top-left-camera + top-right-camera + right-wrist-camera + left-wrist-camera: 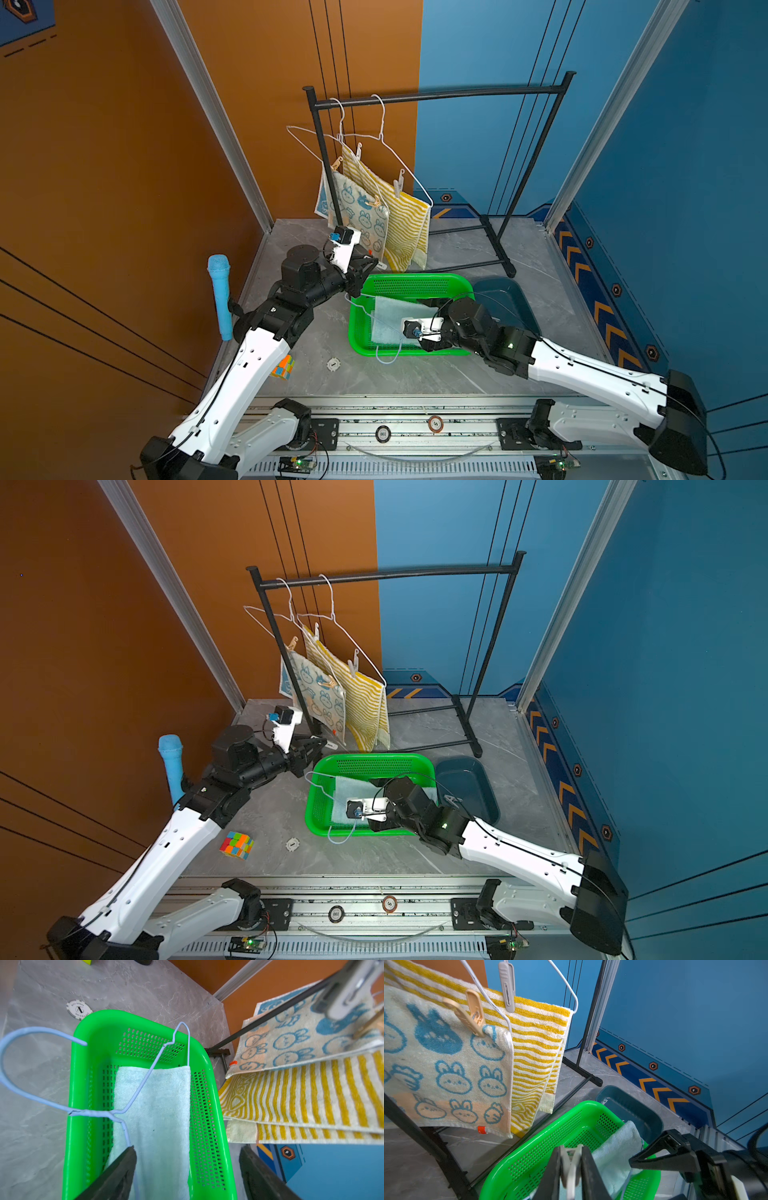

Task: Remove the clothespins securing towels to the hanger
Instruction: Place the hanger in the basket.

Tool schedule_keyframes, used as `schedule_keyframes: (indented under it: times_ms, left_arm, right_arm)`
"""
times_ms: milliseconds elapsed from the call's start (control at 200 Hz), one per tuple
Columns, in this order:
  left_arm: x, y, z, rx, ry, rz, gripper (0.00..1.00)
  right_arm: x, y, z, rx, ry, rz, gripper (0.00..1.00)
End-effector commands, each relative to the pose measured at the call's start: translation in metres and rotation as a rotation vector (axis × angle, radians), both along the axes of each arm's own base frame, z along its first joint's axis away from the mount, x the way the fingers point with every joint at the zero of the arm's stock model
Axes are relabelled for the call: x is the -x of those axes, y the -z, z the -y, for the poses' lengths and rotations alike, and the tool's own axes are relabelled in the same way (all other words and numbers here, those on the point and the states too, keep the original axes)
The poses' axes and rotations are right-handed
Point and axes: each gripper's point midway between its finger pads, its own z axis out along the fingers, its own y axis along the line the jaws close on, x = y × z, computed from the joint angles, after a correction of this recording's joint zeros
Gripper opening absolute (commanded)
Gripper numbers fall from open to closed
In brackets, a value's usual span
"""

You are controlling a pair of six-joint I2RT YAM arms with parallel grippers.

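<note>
**Pins coming off the line.** On the table (415, 374), the right hand (187, 1148) hangs over the green basket (99, 1022), its jaws spread wide and empty. Below it lie the pale blue-green towel (162, 1115) and a light-blue wire hanger (87, 1112), with no pin visible on either. By the basket's far rim, the left hand (571, 1153) is pinched almost closed on a pale clothespin (572, 1169), gripping it across its legs. Beyond, the bunny towel (452, 1076) and the striped towel (537, 1043) hang from white wire hangers (380, 137) on the black rack (436, 95).

A tan clothespin (473, 1014) bites the bunny towel's upper corner. A grey clothespin (507, 987) pins the striped towel's top edge to its wire. A second tan pin (336, 165) and a second pale pin (358, 150), small in a top view, seem to sit at the higher ends.

The pins look light, stiff and sprung, so the place to take hold is the free tail ends, squeezed together. The towels are limp and the hangers swing, so a sideways tug would likely drag everything along.
</note>
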Motion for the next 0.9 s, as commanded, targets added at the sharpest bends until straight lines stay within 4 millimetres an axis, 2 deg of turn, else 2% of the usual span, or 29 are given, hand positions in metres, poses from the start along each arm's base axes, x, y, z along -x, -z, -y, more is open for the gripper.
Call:
schedule_keyframes:
  times_ms: [0,60,175,290,350,601,716,896]
  left_arm:
    - [-0.003,-0.006,0.002,0.147,-0.045,-0.084,0.0]
    - [-0.005,-0.003,0.002,0.183,-0.062,-0.126,0.0]
    - [-0.008,0.005,0.003,0.24,-0.099,-0.199,0.0]
    - [-0.009,0.01,0.005,0.296,-0.123,-0.249,0.0]
    - [-0.009,0.012,0.007,0.309,-0.13,-0.267,0.0]
    - [-0.002,0.023,0.024,0.291,-0.098,-0.306,0.0]
    - [0.003,0.024,0.03,0.258,-0.071,-0.294,0.0]
    - [0.011,0.022,0.037,0.237,-0.016,-0.28,0.0]
  right_arm:
    - [0.007,-0.015,0.022,-0.018,0.054,-0.039,0.94]
    - [0.006,-0.028,0.029,-0.064,0.091,-0.036,0.98]
    - [-0.002,-0.062,0.038,-0.221,0.174,-0.065,0.99]
    - [-0.009,-0.091,0.037,-0.419,0.182,-0.116,1.0]
    - [-0.011,-0.1,0.032,-0.494,0.157,-0.134,1.0]
    - [-0.023,-0.11,-0.002,-0.558,0.057,-0.13,1.0]
    - [-0.029,-0.108,-0.018,-0.527,0.016,-0.134,1.0]
    - [-0.036,-0.104,-0.035,-0.484,-0.036,-0.144,0.93]
